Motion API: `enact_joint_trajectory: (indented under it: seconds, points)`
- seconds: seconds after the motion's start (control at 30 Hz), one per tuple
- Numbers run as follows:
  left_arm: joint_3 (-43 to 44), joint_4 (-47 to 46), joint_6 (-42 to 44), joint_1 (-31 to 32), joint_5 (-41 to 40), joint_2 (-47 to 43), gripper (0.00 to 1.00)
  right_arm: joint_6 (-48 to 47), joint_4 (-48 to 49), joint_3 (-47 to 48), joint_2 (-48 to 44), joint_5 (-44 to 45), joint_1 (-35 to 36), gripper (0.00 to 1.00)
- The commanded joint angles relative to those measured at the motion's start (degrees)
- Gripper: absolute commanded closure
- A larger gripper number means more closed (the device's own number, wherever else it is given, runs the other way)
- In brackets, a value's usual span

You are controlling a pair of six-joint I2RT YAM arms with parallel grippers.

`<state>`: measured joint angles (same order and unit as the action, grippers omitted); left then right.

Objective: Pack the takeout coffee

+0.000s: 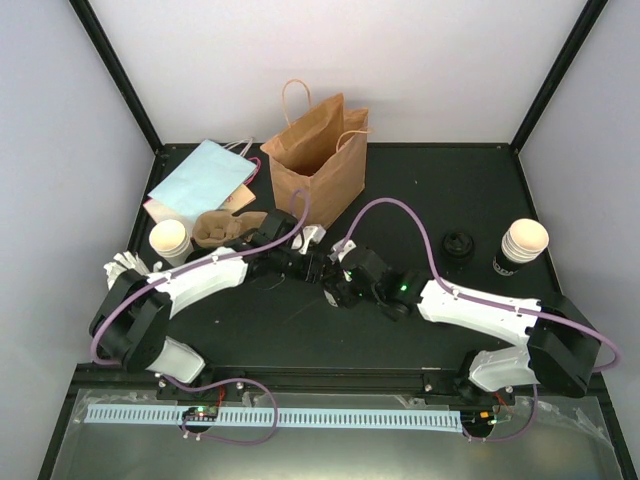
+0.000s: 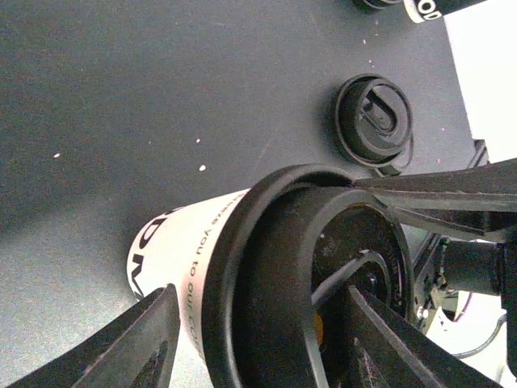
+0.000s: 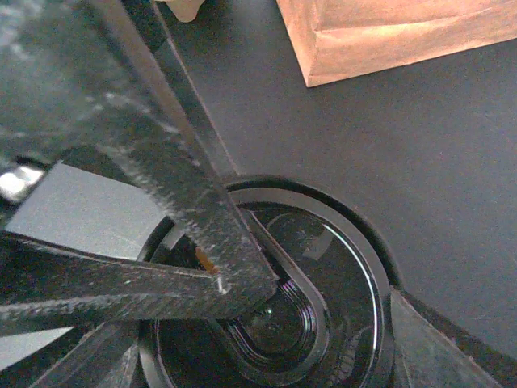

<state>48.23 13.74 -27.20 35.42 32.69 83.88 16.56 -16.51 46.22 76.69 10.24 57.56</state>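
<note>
A takeout coffee cup [image 2: 182, 242], white with black lettering, wears a round black lid [image 2: 266, 267] and sits in the middle of the table where both arms meet. My left gripper [image 2: 262, 311] straddles it with its jaws apart. One finger lies beside the cup wall and the other finger [image 3: 202, 218] lies across the lid top [image 3: 339, 275]. My right gripper [image 3: 258, 331] is closed round the lid's rim from both sides. In the top view the left gripper [image 1: 305, 262] and right gripper [image 1: 345, 275] hide the cup.
The open brown bag [image 1: 315, 165] stands upright just behind the grippers. A pale-blue bag [image 1: 200, 178], a cardboard cup carrier [image 1: 225, 228] and an open cup [image 1: 170, 240] are at the back left. A loose lid [image 1: 458, 243] and stacked cups [image 1: 522, 245] are on the right.
</note>
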Motion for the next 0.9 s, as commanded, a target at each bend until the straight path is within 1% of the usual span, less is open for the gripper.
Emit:
enact_joint_trajectory:
  seconds: [0.0,0.1,0.2,0.33,0.5,0.77,0.87]
  points:
    - [2.52,7.41,2.19,1.22,-6.80,2.42,0.43,3.32,-11.38,-1.83,0.87,-8.39,1.85,0.25]
    - [3.34,8.55,2.37,1.68,-7.85,3.06,0.43,3.46,-12.01,-0.87,-0.53,-6.98,1.82,0.19]
    - [3.29,8.58,2.29,1.75,-8.17,3.21,0.43,4.35,-13.01,0.43,-2.26,-4.92,1.83,0.07]
    - [3.14,8.31,2.03,1.83,-8.09,3.31,0.43,5.01,-14.93,2.48,-4.27,-3.17,1.85,0.02]
    - [3.11,8.15,1.88,1.91,-7.91,3.12,0.43,6.06,-16.78,2.80,-8.31,-1.76,1.85,0.00]
    - [3.27,6.45,1.09,2.21,-6.44,2.09,0.43,10.95,-19.70,2.49,-13.96,-4.19,1.60,0.00]
    - [4.30,7.24,1.12,2.66,-6.44,1.55,0.43,13.09,-20.13,2.27,-16.25,-5.54,1.01,0.00]
